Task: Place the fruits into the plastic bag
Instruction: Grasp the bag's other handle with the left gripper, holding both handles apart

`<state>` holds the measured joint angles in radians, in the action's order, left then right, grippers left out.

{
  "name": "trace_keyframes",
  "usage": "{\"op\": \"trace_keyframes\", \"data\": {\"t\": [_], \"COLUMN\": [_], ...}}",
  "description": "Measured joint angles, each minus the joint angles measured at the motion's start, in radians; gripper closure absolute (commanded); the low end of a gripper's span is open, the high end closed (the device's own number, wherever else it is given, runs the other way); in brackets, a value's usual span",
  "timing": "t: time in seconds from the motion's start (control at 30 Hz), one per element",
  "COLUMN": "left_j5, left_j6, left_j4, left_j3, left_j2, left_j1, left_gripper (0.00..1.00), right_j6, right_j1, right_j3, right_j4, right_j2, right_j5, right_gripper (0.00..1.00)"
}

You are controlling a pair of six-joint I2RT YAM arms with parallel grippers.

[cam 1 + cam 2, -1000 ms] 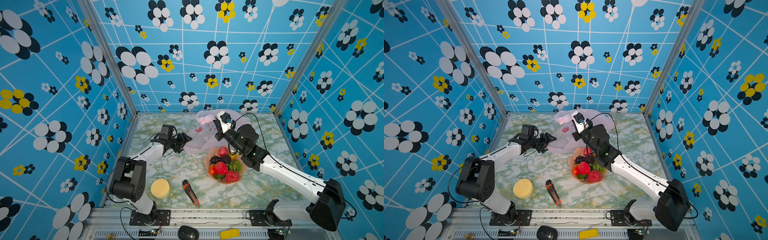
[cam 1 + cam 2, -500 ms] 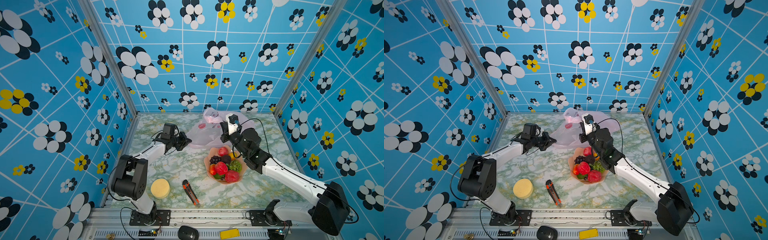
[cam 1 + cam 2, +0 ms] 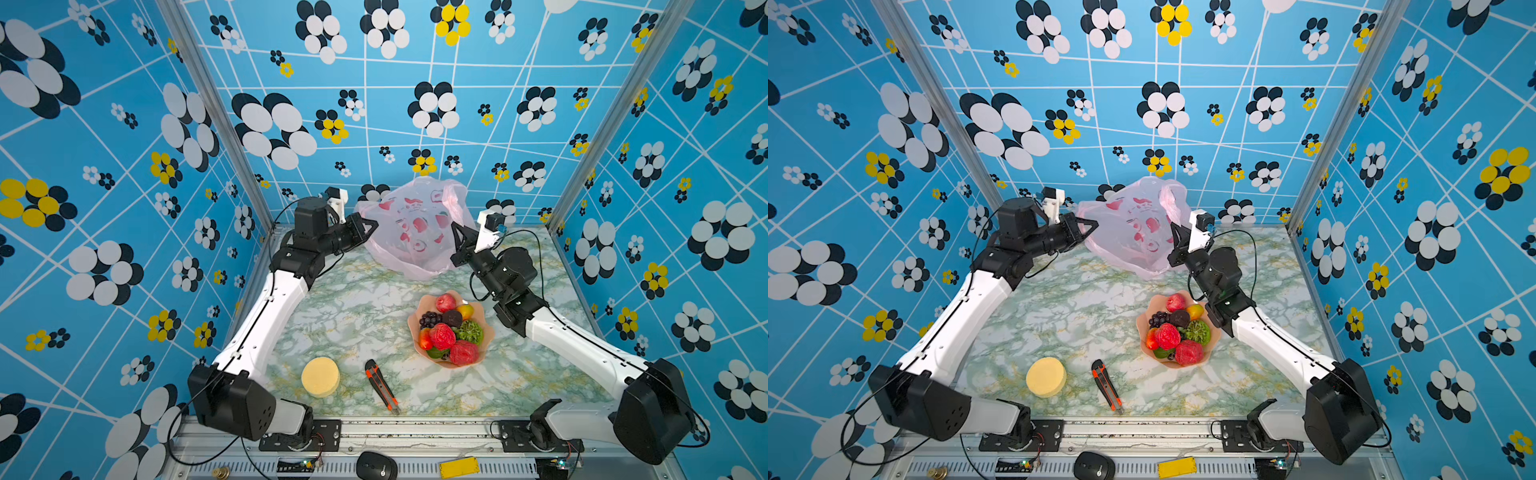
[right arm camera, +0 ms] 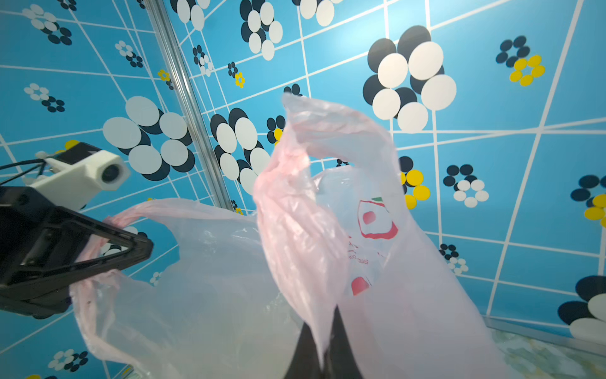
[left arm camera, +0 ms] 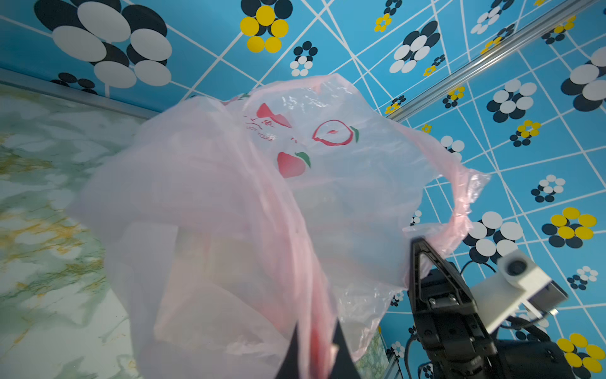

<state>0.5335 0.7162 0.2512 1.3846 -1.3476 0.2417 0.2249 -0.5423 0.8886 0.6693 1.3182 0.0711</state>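
The plastic bag (image 3: pixel 415 232) (image 3: pixel 1133 237) is a thin pale pink bag with red fruit prints, held up over the back of the table. My left gripper (image 3: pixel 372 226) (image 3: pixel 1094 226) (image 5: pixel 317 328) is shut on the bag's left handle edge. My right gripper (image 3: pixel 455 227) (image 3: pixel 1175 228) (image 4: pixel 323 331) is shut on a bunched strip of film on the right side. In the wrist views the bag (image 5: pixel 229 197) (image 4: pixel 311 213) billows between the two grippers. The fruits (image 3: pixel 451 332) (image 3: pixel 1177 332) lie heaped in a salmon-pink bowl (image 3: pixel 453 366) (image 3: pixel 1177 365) near the right arm.
A round pale yellow sponge (image 3: pixel 320 376) (image 3: pixel 1045 376) and an orange-black utility knife (image 3: pixel 381 386) (image 3: pixel 1106 384) lie near the table's front edge. Blue patterned walls close in the back and both sides. A mouse (image 3: pixel 376 465) sits on the front rail.
The left gripper has shut on the bag's edge. The left arm has risen and the arms have moved apart, lifting the bag off the table and spreading it.
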Motion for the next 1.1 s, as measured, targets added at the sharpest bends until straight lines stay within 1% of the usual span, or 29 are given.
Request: {"op": "trace_keyframes", "data": {"t": [0.03,0.07,0.13,0.17,0.27,0.37,0.47,0.53,0.63,0.77,0.93,1.1], "left_j5": [0.001,0.005,0.012,0.014,0.021,0.031,0.039,0.043,0.043,0.046,0.046,0.046], "left_j6": [-0.006,-0.007,-0.006,-0.005,-0.007,-0.019,-0.029,-0.029,-0.029,-0.029,-0.029,-0.029], "left_j4": [0.002,0.001,0.004,0.01,0.037,0.053,0.052,0.05,0.04,0.034,0.034,0.034], "left_j3": [-0.032,-0.071,-0.146,-0.185,-0.259,-0.27,-0.27,-0.27,-0.27,-0.269,-0.269,-0.269], "left_j2": [0.018,0.029,0.031,0.026,0.016,0.021,0.049,0.072,0.101,0.106,0.106,0.106], "left_j1": [0.0,0.0,0.004,0.008,0.035,0.063,0.075,0.076,0.08,0.087,0.094,0.1], "left_gripper": [1.0,1.0,1.0,1.0,1.0,1.0,1.0,1.0,1.0,1.0,1.0,1.0], "right_j6": [0.016,0.035,0.061,0.071,0.081,0.061,0.029,0.013,-0.008,-0.031,-0.095,-0.171], "right_j1": [0.0,0.001,0.002,0.003,0.002,0.002,0.003,0.003,0.002,-0.002,-0.029,-0.076], "right_j3": [-0.03,-0.066,-0.133,-0.161,-0.2,-0.191,-0.133,-0.072,0.047,0.187,0.32,0.434], "right_j4": [-0.005,-0.015,-0.069,-0.114,-0.288,-0.457,-0.615,-0.708,-0.832,-0.94,-1.013,-1.073], "right_j2": [-0.003,-0.009,-0.036,-0.058,-0.171,-0.311,-0.41,-0.428,-0.401,-0.307,-0.146,0.01], "right_j5": [0.002,0.001,0.001,0.001,-0.002,-0.002,-0.003,-0.006,-0.016,-0.029,-0.023,0.015], "right_gripper": [0.59,0.51,0.42,0.39,0.34,0.27,0.23,0.21,0.2,0.19,0.18,0.17]}}
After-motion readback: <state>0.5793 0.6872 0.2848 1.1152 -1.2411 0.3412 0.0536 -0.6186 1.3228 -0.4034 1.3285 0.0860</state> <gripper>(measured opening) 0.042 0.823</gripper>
